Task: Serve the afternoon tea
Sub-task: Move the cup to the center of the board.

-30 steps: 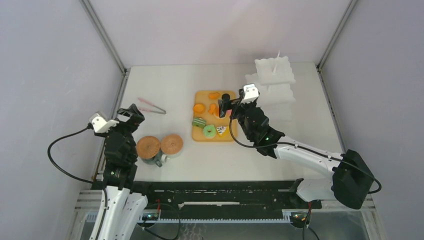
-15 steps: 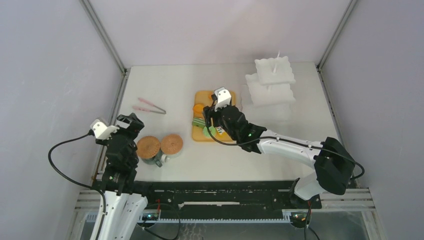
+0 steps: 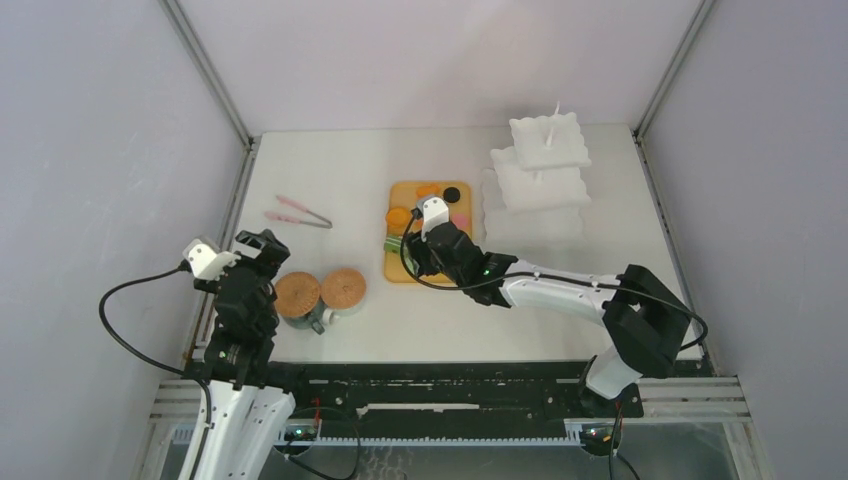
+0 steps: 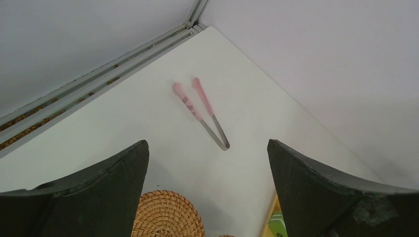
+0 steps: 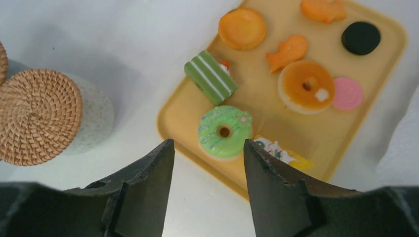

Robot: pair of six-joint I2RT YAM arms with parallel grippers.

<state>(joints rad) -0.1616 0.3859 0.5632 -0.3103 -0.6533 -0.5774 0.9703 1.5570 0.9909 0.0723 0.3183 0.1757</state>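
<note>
Serving seems barely begun: pastries [image 5: 299, 86] lie on the board [image 5: 375, 74], coasters [image 5: 39, 116] cap the mugs [image 5: 96, 116] near left, and left gripper [image 4: 207, 145] and right gripper [image 5: 207, 148] gape empty, the latter over the donut [image 5: 225, 132]

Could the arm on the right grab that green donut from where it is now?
Probably yes: the right gripper hangs open just above the green donut on the tray, with nothing between them.

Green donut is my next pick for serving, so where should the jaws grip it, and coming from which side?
Probably its outer rim, from straight above. The green donut lies flat on the tray, so only its sides offer opposing faces. Keep the jaws clear of the yellow wedge beside it.
</note>
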